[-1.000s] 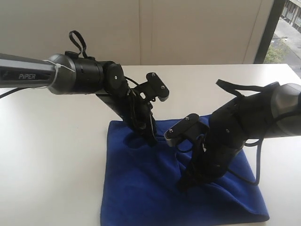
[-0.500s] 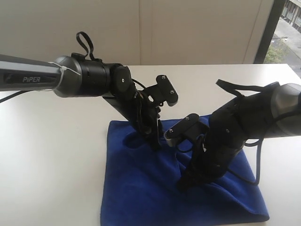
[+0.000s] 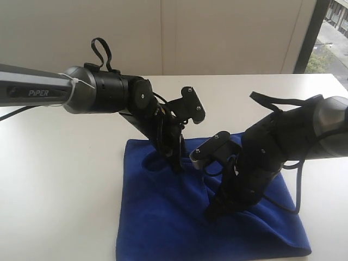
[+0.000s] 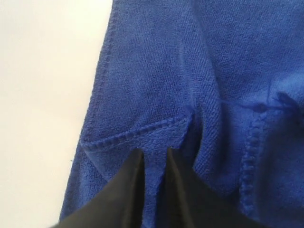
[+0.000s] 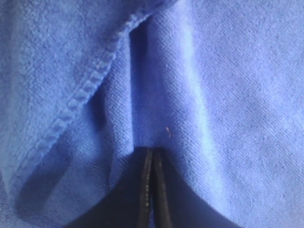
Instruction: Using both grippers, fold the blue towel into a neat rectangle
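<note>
The blue towel (image 3: pixel 163 217) lies rumpled on the white table, with its far edge toward the wall. My left gripper (image 3: pixel 176 166) points down into the towel near that far edge. In the left wrist view the left gripper (image 4: pixel 154 153) stands open by a narrow gap, and a flap of the towel (image 4: pixel 156 71) with a stitched hem sits between the fingertips. My right gripper (image 3: pixel 213 211) presses into the towel's middle. In the right wrist view the right gripper (image 5: pixel 152 151) is shut, with the towel (image 5: pixel 228 95) puckered into a ridge at its tips.
The white table (image 3: pixel 60 179) runs bare to the left of the towel and behind it up to a pale wall. A window (image 3: pixel 333 32) shows at the far right. Black cables loop off both wrists.
My left gripper has shifted a little to the right along the towel's far edge, and its jaws have narrowed around the cloth. The right arm has not moved.
</note>
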Robot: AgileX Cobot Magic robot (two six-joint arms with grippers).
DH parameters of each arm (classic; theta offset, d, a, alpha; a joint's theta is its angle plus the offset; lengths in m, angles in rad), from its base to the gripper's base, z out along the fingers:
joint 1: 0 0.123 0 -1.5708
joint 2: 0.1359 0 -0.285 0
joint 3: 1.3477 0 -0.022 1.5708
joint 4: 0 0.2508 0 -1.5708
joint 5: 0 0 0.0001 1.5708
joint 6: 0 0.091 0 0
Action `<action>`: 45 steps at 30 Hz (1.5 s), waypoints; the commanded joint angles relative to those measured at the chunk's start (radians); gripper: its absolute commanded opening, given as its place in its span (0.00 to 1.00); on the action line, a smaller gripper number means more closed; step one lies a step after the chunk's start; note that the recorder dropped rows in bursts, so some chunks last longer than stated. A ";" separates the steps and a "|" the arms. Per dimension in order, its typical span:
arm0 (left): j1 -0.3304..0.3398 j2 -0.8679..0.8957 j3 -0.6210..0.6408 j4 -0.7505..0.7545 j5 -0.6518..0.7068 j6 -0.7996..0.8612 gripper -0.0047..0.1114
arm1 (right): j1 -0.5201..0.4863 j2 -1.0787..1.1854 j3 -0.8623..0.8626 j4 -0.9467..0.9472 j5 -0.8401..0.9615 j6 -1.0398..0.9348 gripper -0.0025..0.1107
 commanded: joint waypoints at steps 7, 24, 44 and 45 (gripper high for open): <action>-0.002 0.000 -0.002 -0.006 0.041 -0.007 0.04 | -0.006 0.016 0.006 0.005 -0.006 -0.001 0.02; 0.080 -0.025 -0.002 0.025 0.121 -0.078 0.04 | -0.006 0.016 0.006 0.005 -0.006 -0.001 0.02; 0.174 -0.054 0.008 0.057 0.197 -0.145 0.04 | -0.006 0.016 0.006 0.005 -0.004 -0.001 0.02; 0.177 -0.054 0.008 0.057 0.201 -0.145 0.04 | -0.006 0.016 0.006 0.005 -0.002 -0.001 0.02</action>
